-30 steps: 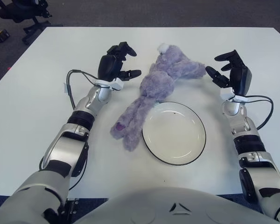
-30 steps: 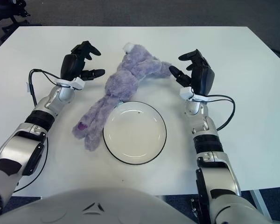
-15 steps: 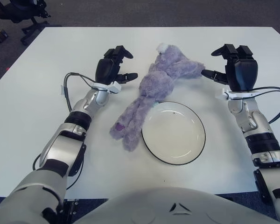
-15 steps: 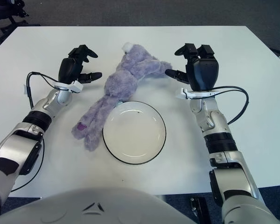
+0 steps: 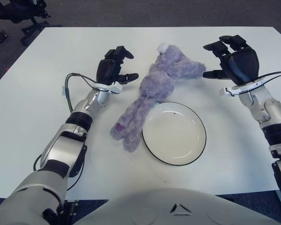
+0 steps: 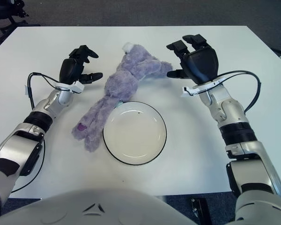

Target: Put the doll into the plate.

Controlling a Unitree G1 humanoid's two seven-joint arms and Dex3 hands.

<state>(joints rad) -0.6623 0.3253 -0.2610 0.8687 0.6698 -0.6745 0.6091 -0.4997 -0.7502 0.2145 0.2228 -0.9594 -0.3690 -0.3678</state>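
The left hand (image 5: 113, 69) is seen raised with its 3 fingers spread and nothing held, open white table (image 5: 33, 93) lying to its outer side. Just to its right the purple doll (image 5: 152, 91) is stretched diagonally on the table, its lower body touching the rim of the empty plate (image 5: 174, 133), not inside it. Beyond the doll's upper end the right hand (image 5: 234, 61) is held above the table, fingers loose and empty, 1 fingertip near the doll's arm. Clear tabletop is left between that hand and the far and right edges. Compared with 0.5 s ago, the right hand has been tilted and shifted outward; the left hand is barely changed.
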